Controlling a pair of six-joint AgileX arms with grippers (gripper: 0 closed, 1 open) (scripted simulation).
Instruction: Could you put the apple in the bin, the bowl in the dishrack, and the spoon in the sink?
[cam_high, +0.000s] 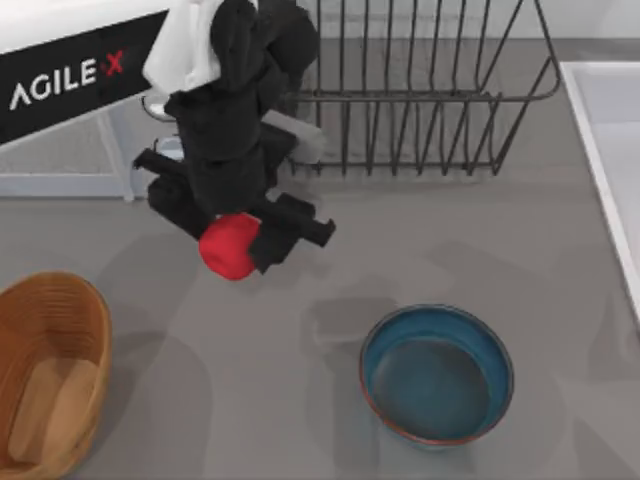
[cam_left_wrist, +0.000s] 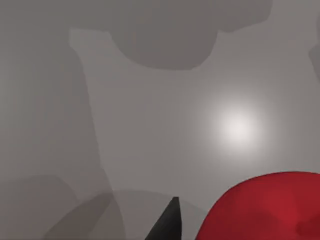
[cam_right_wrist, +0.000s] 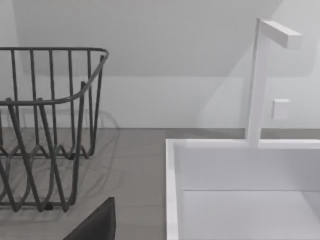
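My left gripper (cam_high: 238, 240) is shut on the red apple (cam_high: 226, 248) and holds it above the grey table, in front of the dishrack's left end. The apple (cam_left_wrist: 265, 207) also fills a corner of the left wrist view, beside a dark fingertip (cam_left_wrist: 167, 224). The teal-blue bowl (cam_high: 437, 372) stands upright to the front right of the apple. At the front left sits the wicker bin (cam_high: 45, 375). The black wire dishrack (cam_high: 420, 90) is at the back, and the white sink (cam_high: 605, 130) is at the right edge. The spoon is out of view. A dark part of my right gripper (cam_right_wrist: 97, 225) shows near the dishrack (cam_right_wrist: 45, 130) and the sink (cam_right_wrist: 240, 170).
A white faucet post (cam_right_wrist: 257, 80) rises behind the sink rim. A white frame (cam_high: 60, 170) stands at the back left under my left arm. Bare grey table lies between the bin and the bowl.
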